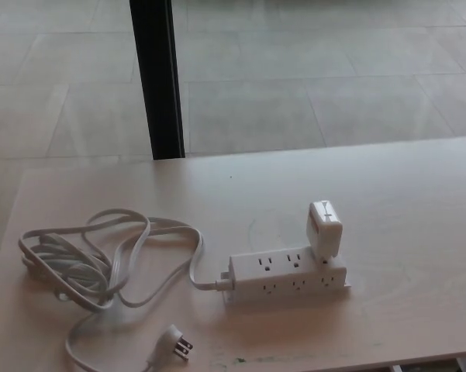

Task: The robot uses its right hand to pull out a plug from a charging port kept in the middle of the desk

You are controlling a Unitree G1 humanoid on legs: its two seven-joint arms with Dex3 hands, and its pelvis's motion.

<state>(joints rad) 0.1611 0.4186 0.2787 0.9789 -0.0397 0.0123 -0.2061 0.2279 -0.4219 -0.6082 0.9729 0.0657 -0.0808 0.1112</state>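
A white power strip (287, 276) lies on the pale wooden desk (403, 194), a little right of the middle near the front edge. A white plug adapter (324, 228) stands in its right end, leaning slightly. The strip's white cord (101, 260) coils loosely over the desk's left side. It ends in a loose pronged plug (177, 342) near the front edge. Neither of my hands shows in the head view.
A black vertical post (158, 77) rises behind the desk's far edge at the left. A tiled floor (318, 77) lies beyond the desk. The desk's front edge runs along the bottom of the picture.
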